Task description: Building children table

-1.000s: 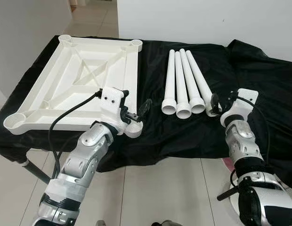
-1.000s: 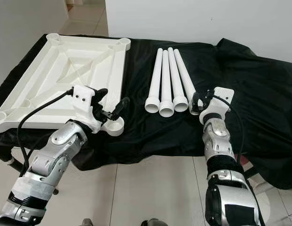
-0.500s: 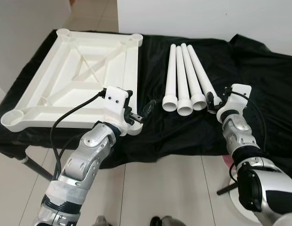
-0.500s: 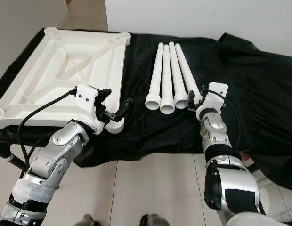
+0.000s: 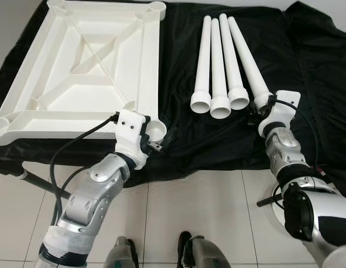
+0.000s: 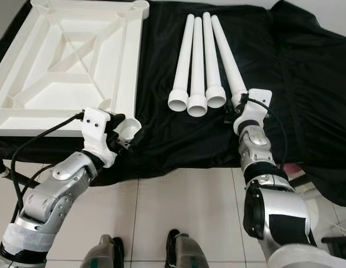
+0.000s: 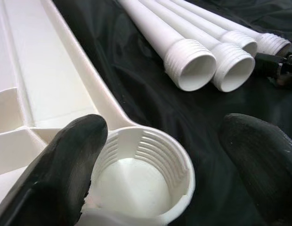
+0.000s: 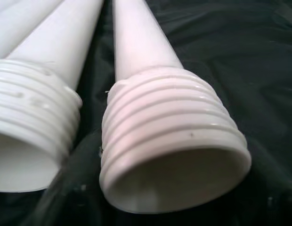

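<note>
Tabletop [image 5: 78,67] corner socket [image 7: 146,183] between open left claw [image 7: 160,160] fingers

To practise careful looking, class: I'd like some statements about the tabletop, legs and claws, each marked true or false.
1. Four white legs lie side by side on the black cloth. True.
2. The tabletop lies ribbed underside up. True.
3. A leg is already screwed into the corner socket. False: it is empty.
4. The left claw is open around that socket. True.
5. The right claw is at the legs' narrow tips. False: at the rightmost leg's threaded end.
</note>
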